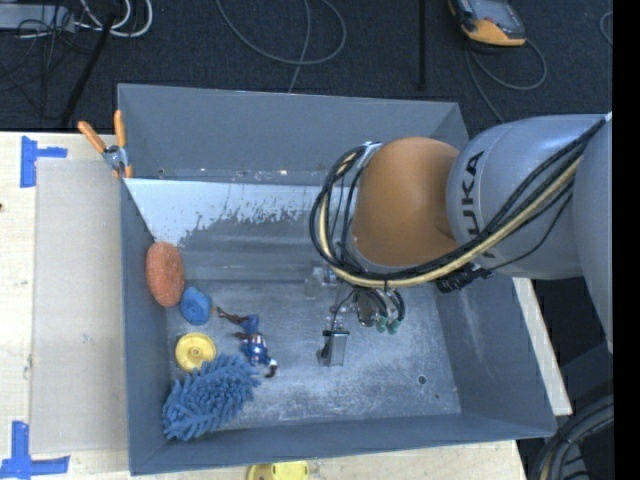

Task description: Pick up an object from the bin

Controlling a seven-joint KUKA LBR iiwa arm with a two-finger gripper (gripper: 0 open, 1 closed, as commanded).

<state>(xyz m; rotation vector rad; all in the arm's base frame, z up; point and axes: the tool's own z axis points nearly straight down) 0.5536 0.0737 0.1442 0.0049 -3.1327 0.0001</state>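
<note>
Grey metal bin [285, 140] holds its few loose things along the left of its floor, well apart from the end effector [334, 346], which hangs low over bare, speckled floor near the middle. Nothing shows in its grasp, and whether it stands apart or together cannot be told: its tip reads as one small grey block, and the parts above it are a dark tangle that is hard to make out. The arm's rounded orange cover [400, 206] and looped black and yellow cables [333, 223] hide the wrist and part of the bin's back floor.

Nearest to the end effector, on its left, lies a small blue and dark toy figure [253, 346], too small to tell in detail. Further left sit a yellow round disc [195, 350] and a little blue rounded cap [196, 306], with an orange-brown oval lump [165, 273] against the left wall. A shaggy blue microfibre duster [208, 400] lies in the near left corner, touching the disc.
</note>
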